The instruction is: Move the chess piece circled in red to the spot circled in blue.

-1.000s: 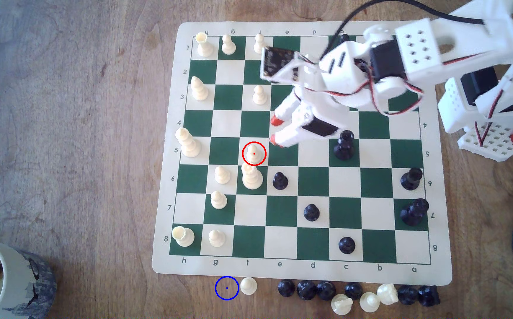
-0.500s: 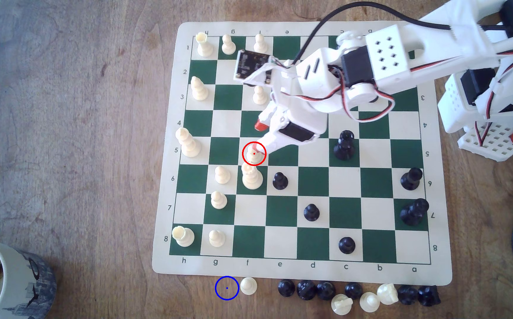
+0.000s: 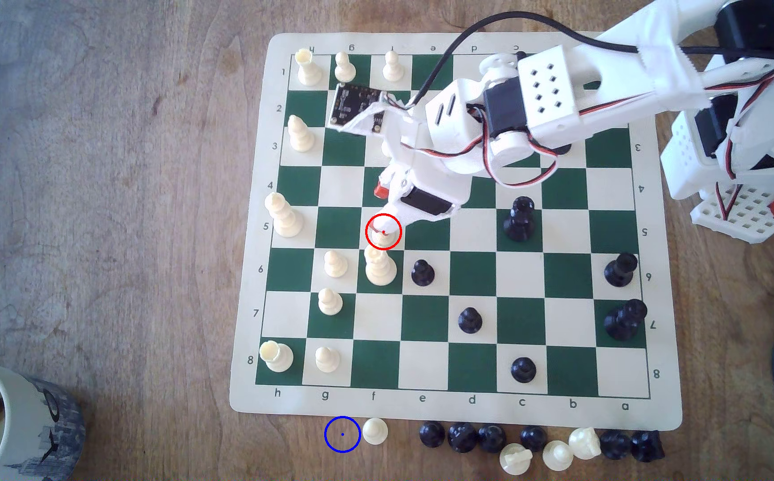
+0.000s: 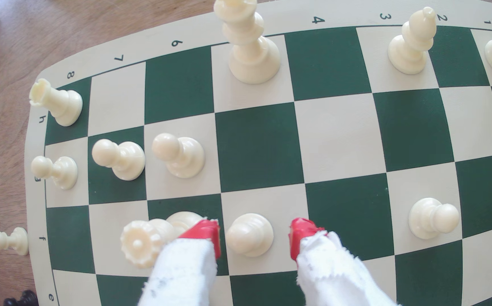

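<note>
Wrist view: we see the chess piece (image 4: 249,234), a small cream pawn with a round head, standing upright on a cream square of the chessboard (image 4: 259,147). It sits in the gap of the claw (image 4: 255,237), whose two red-tipped fingers (image 4: 206,232) stand apart, one on each side of the pawn, neither one clearly touching it. So the claw is partly open and grasping nothing. The pawn lies closer to one red tip than to the other, so we judge that the closing move will meet it slightly off centre.

Just beyond that nearer finger stands a taller cream crowned piece (image 4: 147,239) on the neighbouring square, close enough that the finger lies between it and the pawn. We judge this neighbour the main thing to avoid knocking.

In the exterior view, the chess piece (image 3: 383,238) shows inside the red ring on the square at file f, rank 5, partly covered by one finger of the claw (image 3: 383,208) reaching in from the exterior view's right. The spot (image 3: 342,434), a blue ring on the bare wooden surface (image 3: 98,231), lies off the board below file g, just beside a lone cream pawn (image 3: 374,431).
</note>
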### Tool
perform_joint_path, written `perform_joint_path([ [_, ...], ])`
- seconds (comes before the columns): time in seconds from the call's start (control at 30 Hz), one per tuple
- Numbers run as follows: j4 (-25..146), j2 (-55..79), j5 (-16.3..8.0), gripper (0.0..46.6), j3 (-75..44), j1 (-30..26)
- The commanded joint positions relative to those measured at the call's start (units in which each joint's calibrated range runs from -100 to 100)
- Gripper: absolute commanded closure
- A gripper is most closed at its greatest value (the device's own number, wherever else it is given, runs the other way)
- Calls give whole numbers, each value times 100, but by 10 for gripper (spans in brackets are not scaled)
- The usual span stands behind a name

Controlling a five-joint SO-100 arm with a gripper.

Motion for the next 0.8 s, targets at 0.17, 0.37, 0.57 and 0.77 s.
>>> perform_joint_path([
  [0.17,-177,256,-10,335,-611,4],
  [0.37,-226,460,-15,336,-720,-66],
  [0.57,-251,553,-20,338,-765,-98],
  [0.77,-251,630,-34,345,-802,-191],
])
